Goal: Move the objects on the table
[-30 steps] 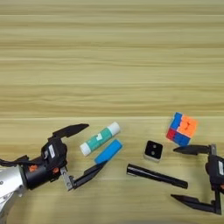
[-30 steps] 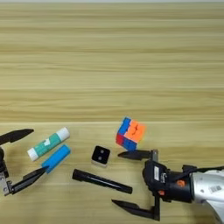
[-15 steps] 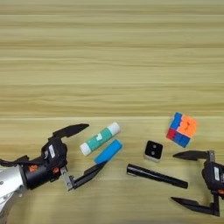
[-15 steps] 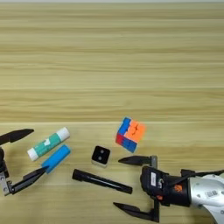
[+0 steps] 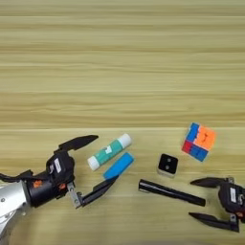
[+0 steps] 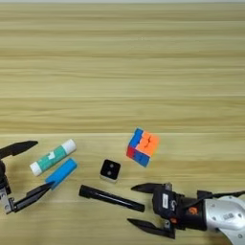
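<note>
Several objects lie along the near part of the table (image 5: 119,72). My left gripper (image 5: 104,159) stands open at the near left. The teal-and-white glue stick (image 5: 109,151) and the flat blue bar (image 5: 118,165) lie slanted between its fingertips, and the lower fingertip is at the bar's near end. Right of them sit the tiny black-and-white cube (image 5: 168,164) and the orange, blue and red puzzle cube (image 6: 142,147). The slim black marker (image 6: 111,198) lies nearest me. My right gripper (image 6: 131,204) is open, with the marker's right end between its fingers.
The far half of the table is bare wood with horizontal grain. The tiny cube sits just beyond the marker's middle, and the puzzle cube lies a little beyond my right gripper.
My right gripper's upper finger has come down towards the marker, so the gap between its fingers has narrowed around the marker's right end. My left arm and the objects have not moved.
</note>
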Controlling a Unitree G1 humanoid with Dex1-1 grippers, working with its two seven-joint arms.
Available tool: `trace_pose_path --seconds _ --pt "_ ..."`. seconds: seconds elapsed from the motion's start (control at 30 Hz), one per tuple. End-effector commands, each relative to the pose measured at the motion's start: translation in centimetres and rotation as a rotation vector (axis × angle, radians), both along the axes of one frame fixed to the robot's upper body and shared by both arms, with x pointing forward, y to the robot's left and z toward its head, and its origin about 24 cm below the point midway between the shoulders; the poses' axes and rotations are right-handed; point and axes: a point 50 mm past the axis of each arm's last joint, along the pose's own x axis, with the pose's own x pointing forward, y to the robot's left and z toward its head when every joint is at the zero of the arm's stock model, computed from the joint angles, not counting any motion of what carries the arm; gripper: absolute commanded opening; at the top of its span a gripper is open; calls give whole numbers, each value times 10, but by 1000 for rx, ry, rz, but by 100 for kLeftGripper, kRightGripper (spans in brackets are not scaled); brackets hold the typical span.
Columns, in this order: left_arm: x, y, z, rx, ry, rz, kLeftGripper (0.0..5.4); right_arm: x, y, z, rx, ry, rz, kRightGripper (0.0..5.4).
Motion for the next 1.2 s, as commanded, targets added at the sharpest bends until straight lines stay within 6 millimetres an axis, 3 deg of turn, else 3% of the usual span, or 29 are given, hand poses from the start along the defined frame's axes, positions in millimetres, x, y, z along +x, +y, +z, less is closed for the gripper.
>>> trace_pose_path --seconds 0.03,0.63,1.2 --pt "1 -2 3 -9 -9 -4 540 1 -3 -5 -34 7 3 278" --pt "1 -3 2 -13 -11 -2 540 1 -7 -12 -64 29 9 86" --pt "1 -4 2 -16 -14 -1 540 6 -9 -10 -41 7 -15 85"
